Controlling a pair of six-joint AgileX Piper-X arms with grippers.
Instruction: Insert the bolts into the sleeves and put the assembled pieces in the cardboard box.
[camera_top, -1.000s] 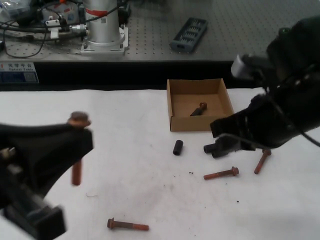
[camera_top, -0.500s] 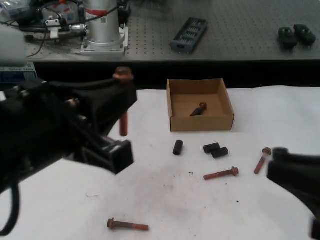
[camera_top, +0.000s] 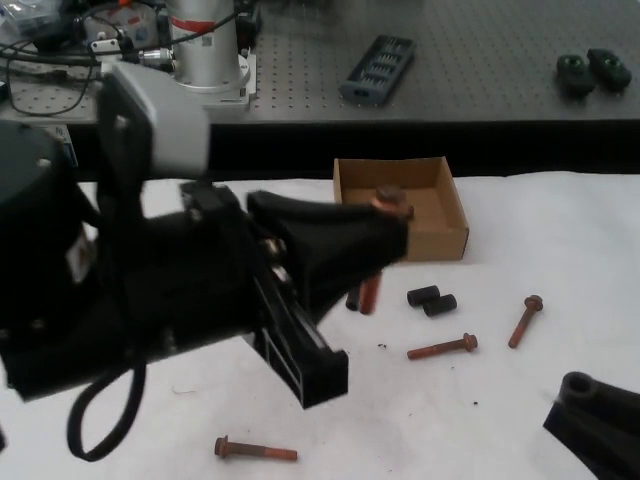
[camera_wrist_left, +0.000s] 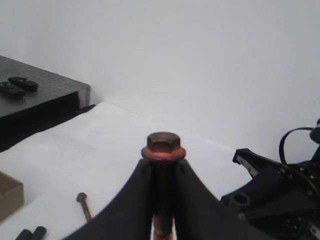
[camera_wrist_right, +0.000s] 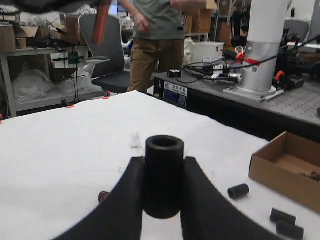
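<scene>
L hand (camera_wrist_left: 162, 167) clamps bolt (camera_wrist_left: 163, 147) upright, head up, raised over counter (camera_top: 560, 250) near box (camera_top: 447, 243). L arm blocks box's near-left corner & part of lone sleeve (camera_top: 352, 299). R hand (camera_wrist_right: 164, 162) grips held sleeve (camera_wrist_right: 164, 150) upright, bore up. On counter: sleeve pair (camera_top: 432, 300) touching, 3 loose bolts (camera_top: 441, 348) (camera_top: 524, 320) (camera_top: 255, 449). Label (camera_wrist_right: 175, 90) on far bench edge, print too small to read.

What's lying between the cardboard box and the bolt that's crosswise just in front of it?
Two black sleeves lie next to each other on the white cloth, between the cardboard box and that bolt. The high view shows this.
</scene>
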